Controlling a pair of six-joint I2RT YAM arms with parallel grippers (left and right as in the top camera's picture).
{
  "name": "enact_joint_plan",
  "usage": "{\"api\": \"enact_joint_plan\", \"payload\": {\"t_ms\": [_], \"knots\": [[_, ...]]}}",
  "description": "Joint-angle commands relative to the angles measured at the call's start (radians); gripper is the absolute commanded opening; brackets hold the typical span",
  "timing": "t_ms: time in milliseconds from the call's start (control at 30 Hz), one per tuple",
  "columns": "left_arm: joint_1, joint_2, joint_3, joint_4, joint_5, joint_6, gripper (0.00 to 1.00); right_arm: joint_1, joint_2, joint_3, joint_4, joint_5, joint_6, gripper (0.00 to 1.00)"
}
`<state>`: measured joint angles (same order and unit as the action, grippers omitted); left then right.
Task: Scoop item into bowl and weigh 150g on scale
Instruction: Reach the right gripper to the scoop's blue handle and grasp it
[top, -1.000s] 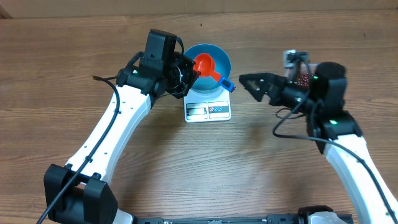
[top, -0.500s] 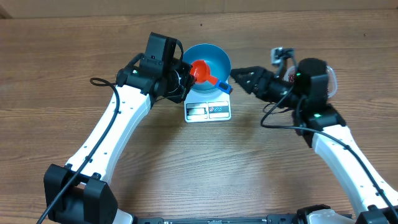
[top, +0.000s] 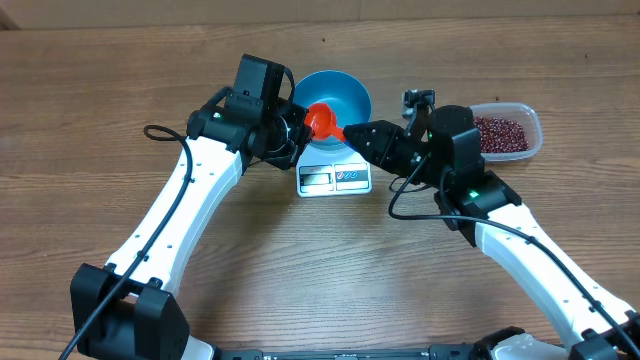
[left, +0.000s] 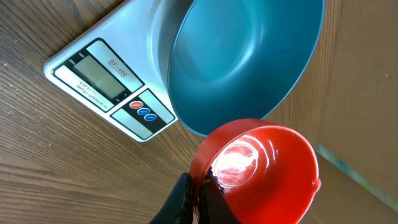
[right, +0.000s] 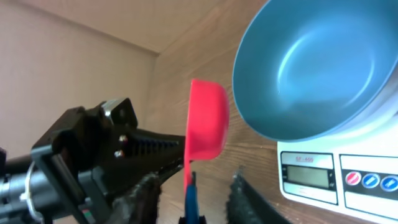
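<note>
Scoop (left: 261, 165) handover. Left jaws clenched on scoop rim, bowl's (top: 345, 92) 7 o'clock. Right jaws apart astride handle (right: 189, 198). Beans (top: 500, 132) in tub (top: 535, 125), scale's (top: 335, 178) 3 o'clock. Next: right clamps, left releases.

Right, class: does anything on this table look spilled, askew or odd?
Nothing is spilled or broken. One oddity: the left claw pinches the red scoop by its cup rim, not its handle, near the empty blue bowl on the scale. The right claw straddles the handle without touching it.

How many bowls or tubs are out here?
2: a blue bowl on the scale, and a clear tub of beans to its right. Others may be hidden.
</note>
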<state>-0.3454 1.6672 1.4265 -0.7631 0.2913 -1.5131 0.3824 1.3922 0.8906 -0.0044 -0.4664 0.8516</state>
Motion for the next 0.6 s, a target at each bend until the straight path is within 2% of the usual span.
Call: {"api": "enact_joint_plan", "payload": {"t_ms": [0, 567], "knots": [[-0.003, -0.001, 0.005, 0.0, -0.01, -0.006, 0.04, 0.005, 0.009, 0.026, 0.002, 0.028, 0.039, 0.3], [-0.003, -0.001, 0.005, 0.001, -0.011, -0.013, 0.04, 0.005, 0.01, 0.026, -0.001, -0.01, 0.092, 0.25]]}}
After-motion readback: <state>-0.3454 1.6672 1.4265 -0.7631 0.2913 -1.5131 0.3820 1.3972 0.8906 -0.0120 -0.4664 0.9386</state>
